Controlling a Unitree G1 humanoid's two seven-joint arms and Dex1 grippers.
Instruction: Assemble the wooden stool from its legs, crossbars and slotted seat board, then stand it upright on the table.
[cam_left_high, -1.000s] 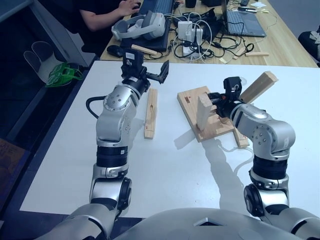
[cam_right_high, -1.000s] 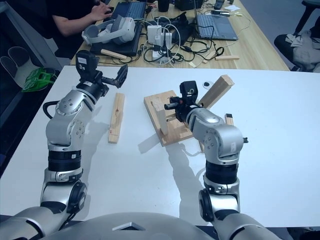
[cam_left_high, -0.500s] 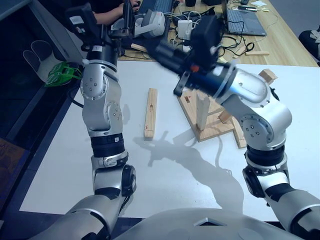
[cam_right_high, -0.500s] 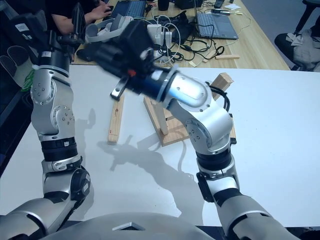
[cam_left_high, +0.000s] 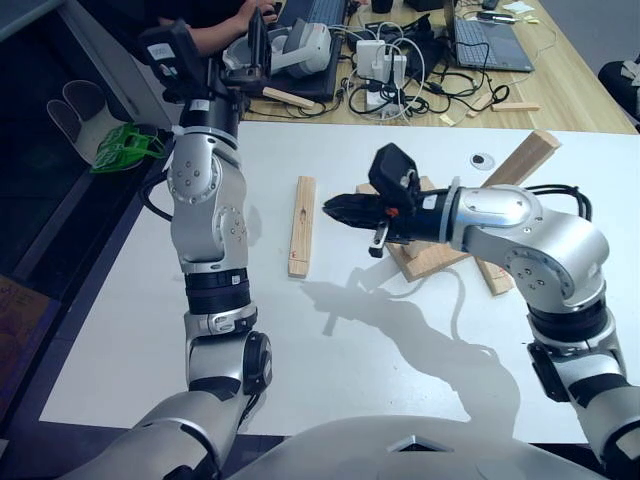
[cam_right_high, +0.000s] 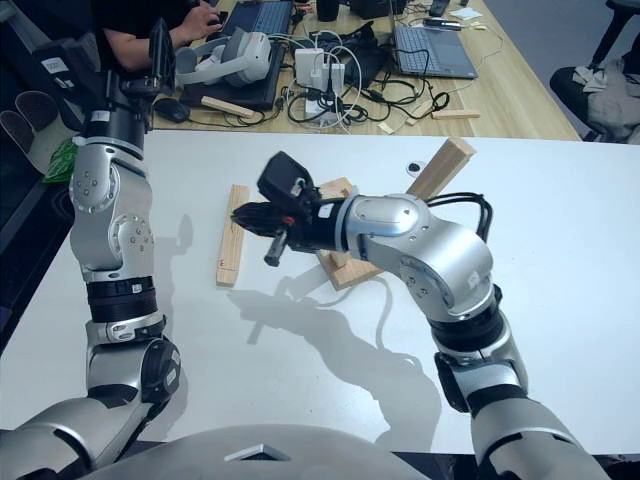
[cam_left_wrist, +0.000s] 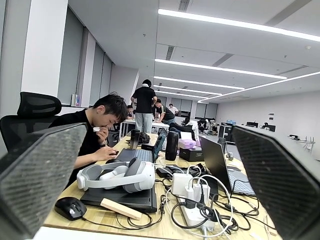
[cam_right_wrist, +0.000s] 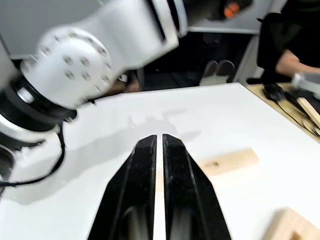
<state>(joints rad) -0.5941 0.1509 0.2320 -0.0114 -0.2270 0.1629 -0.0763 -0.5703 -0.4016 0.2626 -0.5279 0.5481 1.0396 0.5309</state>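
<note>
Right claw (cam_left_high: 335, 208), pinched shut and empty, hovers between loose bar (cam_left_high: 300, 226) and seat board (cam_left_high: 430, 255); left claw (cam_left_high: 210, 45) gapes wide, raised high.

Before you, the white table (cam_left_high: 330, 350) carries a loose slotted wooden bar (cam_left_high: 300, 226) lying flat left of centre. The slotted seat board (cam_left_high: 437, 258) rests to its right, a leg (cam_left_high: 520, 160) slanting up beyond it. Another wooden piece (cam_left_high: 495, 278) lies just beside the board, and a small dark disc (cam_left_high: 483, 159) near the far edge.
</note>
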